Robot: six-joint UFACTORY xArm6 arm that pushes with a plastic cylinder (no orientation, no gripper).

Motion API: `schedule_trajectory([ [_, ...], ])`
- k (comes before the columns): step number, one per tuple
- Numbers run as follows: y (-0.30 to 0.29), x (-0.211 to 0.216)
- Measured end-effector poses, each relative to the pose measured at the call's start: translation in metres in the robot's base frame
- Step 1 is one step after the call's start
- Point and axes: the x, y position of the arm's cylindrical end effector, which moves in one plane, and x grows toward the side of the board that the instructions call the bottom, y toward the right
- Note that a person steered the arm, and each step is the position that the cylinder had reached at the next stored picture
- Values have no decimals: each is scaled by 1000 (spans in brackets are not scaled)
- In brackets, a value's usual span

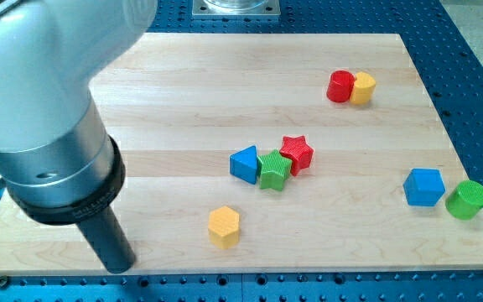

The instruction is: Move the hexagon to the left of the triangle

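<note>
In the single camera view, my tip (120,267) rests on the wooden board (183,84) near its bottom-left corner; being a plain rod, it has nothing to spread or pinch, and it touches no block. The yellow hexagon (224,226) stands at about three o'clock from my tip, well apart, and at about seven o'clock from the blue triangle (244,164). That triangle sits mid-board with a green star (273,170) touching its right side and a red star (297,153) touching the green one in turn.

I judge the tip is placed low and left so it can come behind the hexagon; a push toward roughly eleven or twelve o'clock would carry the hexagon up to the open board at the triangle's nine o'clock side.

The hexagon stands upright on a flat face, compact, with no clear long axis; one corner faces the view's bottom.

Elsewhere, a red cylinder (340,85) touches a yellow block (363,87) at upper right, and a blue cube (424,186) stands just beside a green cylinder (467,199) at right.
</note>
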Motion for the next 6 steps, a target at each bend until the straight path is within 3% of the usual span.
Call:
schedule_trajectory([
  [1, 39, 0],
  [2, 121, 0],
  [4, 126, -18],
  [5, 126, -85],
  [6, 126, -178],
])
